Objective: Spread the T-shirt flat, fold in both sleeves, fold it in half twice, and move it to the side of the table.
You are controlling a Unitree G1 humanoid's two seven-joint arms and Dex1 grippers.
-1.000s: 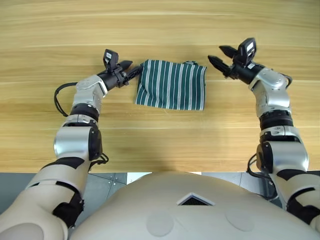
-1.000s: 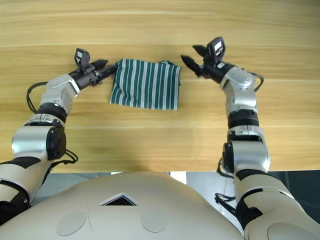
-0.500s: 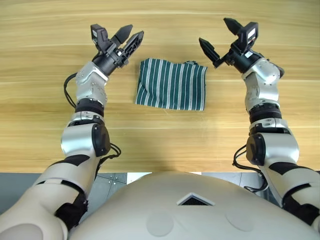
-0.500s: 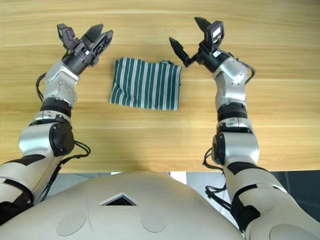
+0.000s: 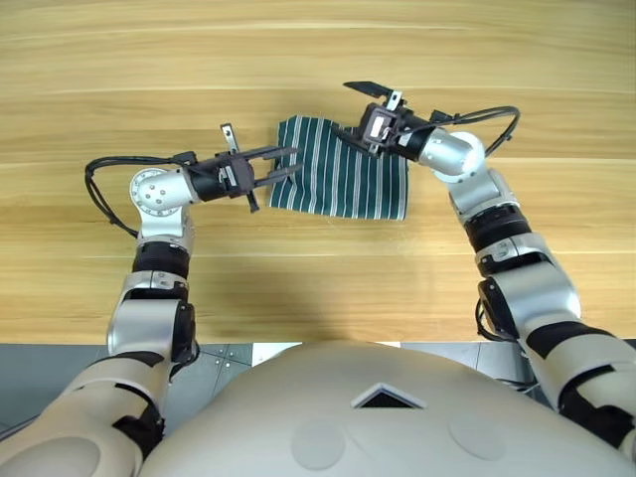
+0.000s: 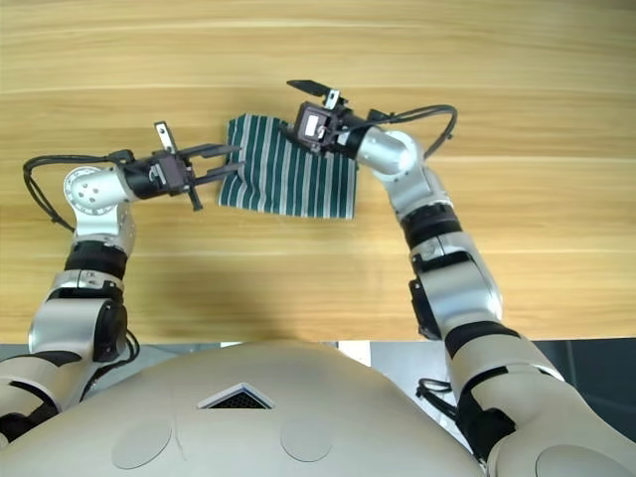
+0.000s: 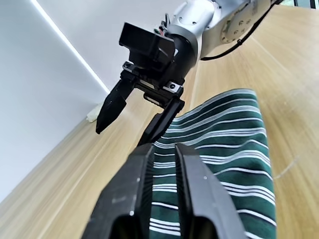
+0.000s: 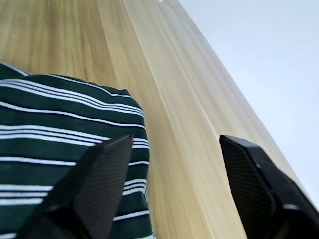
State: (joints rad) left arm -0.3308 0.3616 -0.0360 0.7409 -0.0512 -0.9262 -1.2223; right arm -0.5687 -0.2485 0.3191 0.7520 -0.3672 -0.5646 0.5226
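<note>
While the T-shirt point(image 5: 341, 177) lies on the wooden table point(image 5: 318, 50) as a compact folded rectangle, dark green with thin white stripes, both arms sit in close to it, one from each side. shirt is roughly mid-table, flat, between the two grippers. left gripper point(image 5: 295, 161) comes in level from the robot's left, tips just over the shirt's left edge. left wrist view has its fingers point(image 7: 199, 189) side by side with only a thin slit between them, so clenched, with no cloth visibly pinched in there. right gripper point(image 5: 350, 109) is at the shirt's far edge, pointing toward the robot's left, jaws released and spread wide. one finger point(image 8: 97, 191) sits over the striped cloth just inside that edge, and the other finger point(image 8: 254, 184) is over bare wood beyond it. can't tell whether the finger over the cloth actually touches the fabric. black cable point(image 5: 99, 184) loops off the left wrist onto the table, and a second cable point(image 5: 487, 112) arcs over the right forearm
</note>
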